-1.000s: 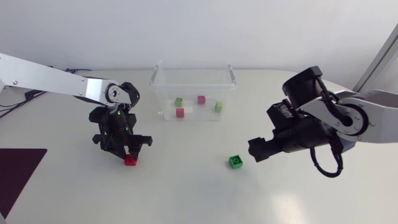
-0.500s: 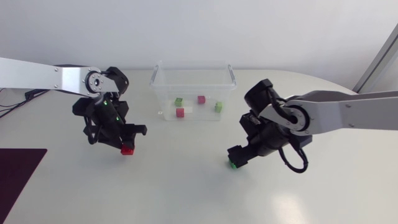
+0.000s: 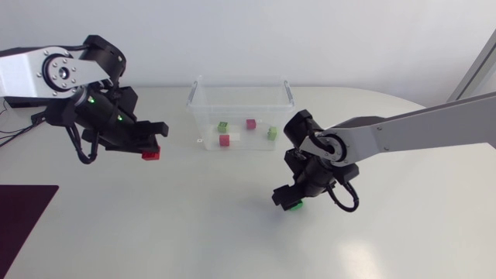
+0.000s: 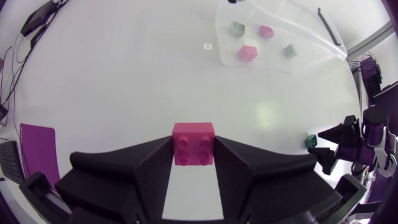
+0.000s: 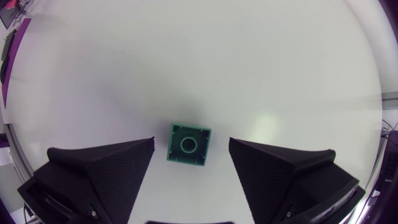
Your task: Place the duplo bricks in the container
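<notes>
**While four bricks lie in the container, two remain outside it**

Inside the clear container lie two green bricks and two red bricks. Left of it, the left pincer is clamped on a fifth, red brick, held clear of the table. Nearer than the container's right end, a sixth, green brick sits on the table between the right pincer's wide-spread fingers, touching neither. A dark mat lies at the table's left corner. Six bricks: three red, three green.

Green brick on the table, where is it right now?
The green brick lies on the table, between the open fingers of the right gripper, untouched.
</notes>
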`<state>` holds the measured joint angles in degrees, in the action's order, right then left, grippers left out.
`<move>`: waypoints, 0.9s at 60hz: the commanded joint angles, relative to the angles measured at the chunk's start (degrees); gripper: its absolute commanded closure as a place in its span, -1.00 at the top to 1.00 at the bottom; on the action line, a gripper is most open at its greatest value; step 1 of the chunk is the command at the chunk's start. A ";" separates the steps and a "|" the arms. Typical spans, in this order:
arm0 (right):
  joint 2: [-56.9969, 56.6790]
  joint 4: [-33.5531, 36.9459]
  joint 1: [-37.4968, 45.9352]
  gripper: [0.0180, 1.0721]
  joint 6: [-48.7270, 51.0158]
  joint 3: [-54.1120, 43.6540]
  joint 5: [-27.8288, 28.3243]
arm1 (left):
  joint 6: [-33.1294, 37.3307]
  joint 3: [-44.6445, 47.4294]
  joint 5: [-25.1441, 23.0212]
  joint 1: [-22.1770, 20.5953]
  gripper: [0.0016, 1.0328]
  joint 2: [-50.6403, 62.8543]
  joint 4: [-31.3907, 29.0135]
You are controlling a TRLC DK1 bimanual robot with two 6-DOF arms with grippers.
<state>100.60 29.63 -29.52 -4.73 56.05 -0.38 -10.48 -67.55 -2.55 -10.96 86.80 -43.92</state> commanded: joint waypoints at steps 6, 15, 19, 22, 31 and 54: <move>2.06 -0.89 0.60 -0.05 -1.51 1.25 -0.58 | 0.29 -0.74 -0.09 -1.78 -0.49 -5.42 4.02; 2.15 -1.24 0.69 -0.33 -0.89 0.81 -0.32 | 0.72 -0.21 -0.09 -3.72 -0.49 -9.64 10.17; 1.53 -1.85 0.60 -0.48 -0.28 0.37 -0.41 | 1.16 -0.48 -0.09 -4.42 -0.49 -10.08 12.54; 0.92 -1.77 0.51 -0.51 -0.10 0.29 -0.50 | 1.43 -0.83 -0.09 -4.77 -0.49 -9.90 13.60; -4.09 -0.10 1.48 -0.56 0.78 1.25 -0.58 | 2.48 -1.88 -0.09 -5.74 -0.49 -8.41 18.61; -12.44 7.46 4.64 -0.56 1.92 12.59 -0.32 | 3.27 -10.76 -0.09 -8.11 -0.48 6.36 25.55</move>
<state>89.21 35.22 -25.26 -3.79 66.50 -0.49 -7.66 -75.13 -2.57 -18.59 89.36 -19.33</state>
